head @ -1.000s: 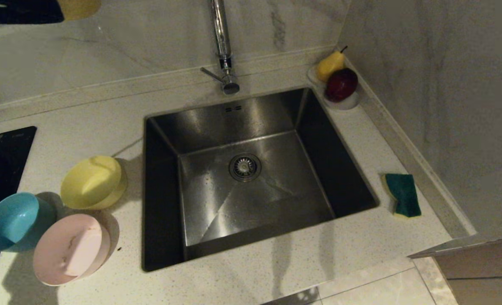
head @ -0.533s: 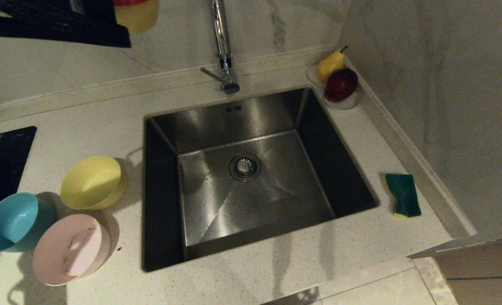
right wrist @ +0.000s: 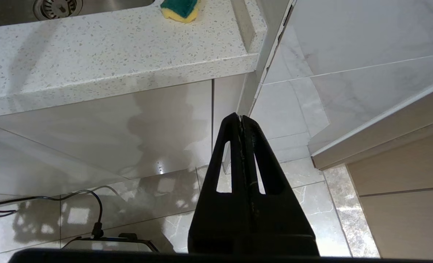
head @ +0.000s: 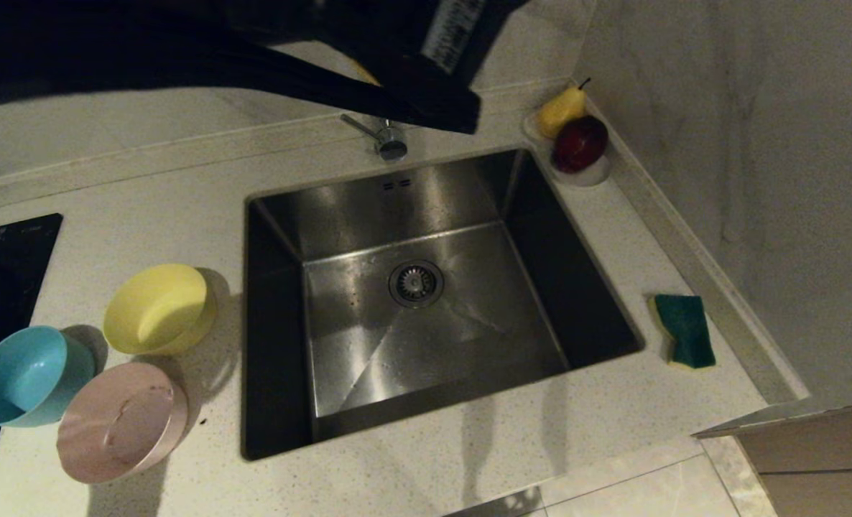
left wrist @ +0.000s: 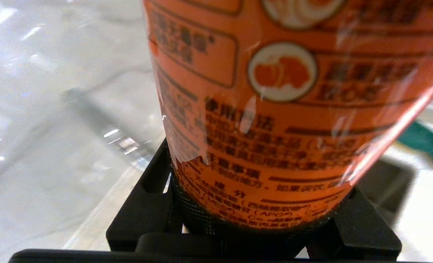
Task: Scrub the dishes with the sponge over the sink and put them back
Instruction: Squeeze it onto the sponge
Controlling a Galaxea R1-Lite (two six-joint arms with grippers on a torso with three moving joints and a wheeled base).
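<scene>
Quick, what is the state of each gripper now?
Left gripper: shut on orange bottle.
Right gripper: shut, holding nothing.

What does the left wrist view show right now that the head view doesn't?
Only the left wrist view shows the left gripper clamped around an orange printed bottle, filling most of the picture.

Only the head view shows the whole sink, the yellow bowl, blue bowl and pink bowl on the counter to its left, and the pear and red fruit at the back corner. There the left arm is just a dark mass across the top.

Both show the green sponge, still on the counter, and pale counter.
</scene>
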